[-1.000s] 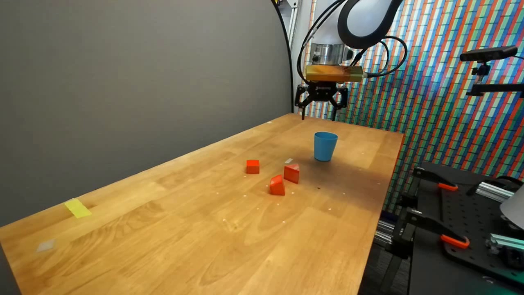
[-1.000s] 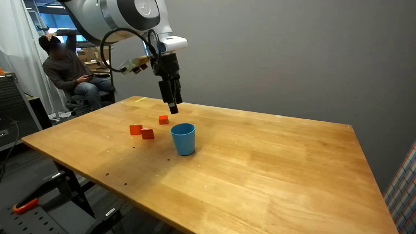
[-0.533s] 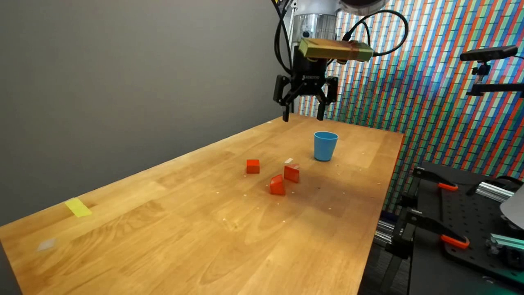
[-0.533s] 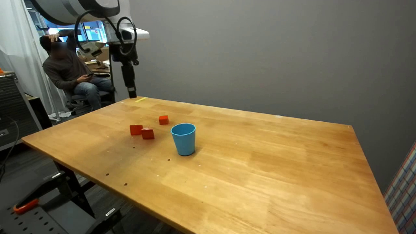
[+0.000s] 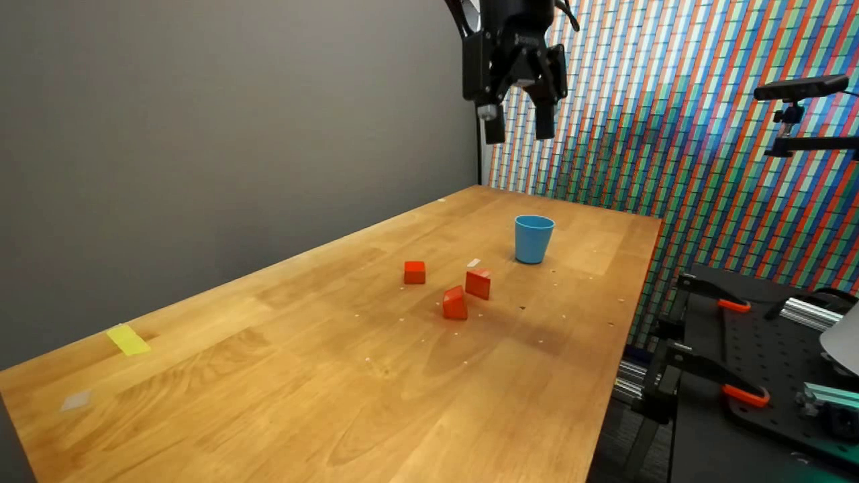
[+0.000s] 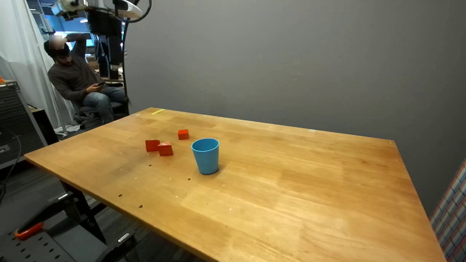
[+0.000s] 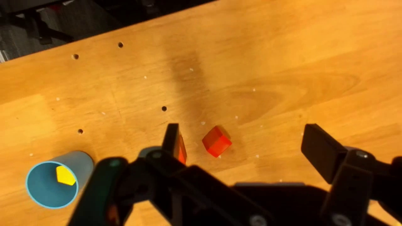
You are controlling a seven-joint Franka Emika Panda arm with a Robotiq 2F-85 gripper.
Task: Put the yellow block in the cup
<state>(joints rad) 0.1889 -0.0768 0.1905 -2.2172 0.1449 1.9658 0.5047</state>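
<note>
The blue cup (image 5: pixel 533 245) stands upright on the table in both exterior views (image 6: pixel 206 160). In the wrist view the cup (image 7: pixel 82 163) is at the lower left, and the yellow block (image 7: pixel 65 176) shows inside it. In the exterior views the yellow block is hidden by the cup's wall. My gripper (image 7: pixel 242 138) is open, with nothing between its fingers. In an exterior view the gripper (image 5: pixel 520 133) hangs high above the table, well above the cup. In an exterior view it also shows at the upper left (image 6: pixel 109 74), apart from the cup.
Several small red blocks lie near the cup, one of them (image 5: pixel 415 273) apart from the rest (image 5: pixel 455 304). A flat yellow tape scrap (image 5: pixel 128 340) lies by the table's far edge. A black side bench with clamps (image 5: pixel 715 389) stands beside the table (image 5: pixel 268 416).
My open gripper has moved up and away from the cup, leftward and upward in an exterior view. The wrist has turned. The cup and red blocks have not moved.
</note>
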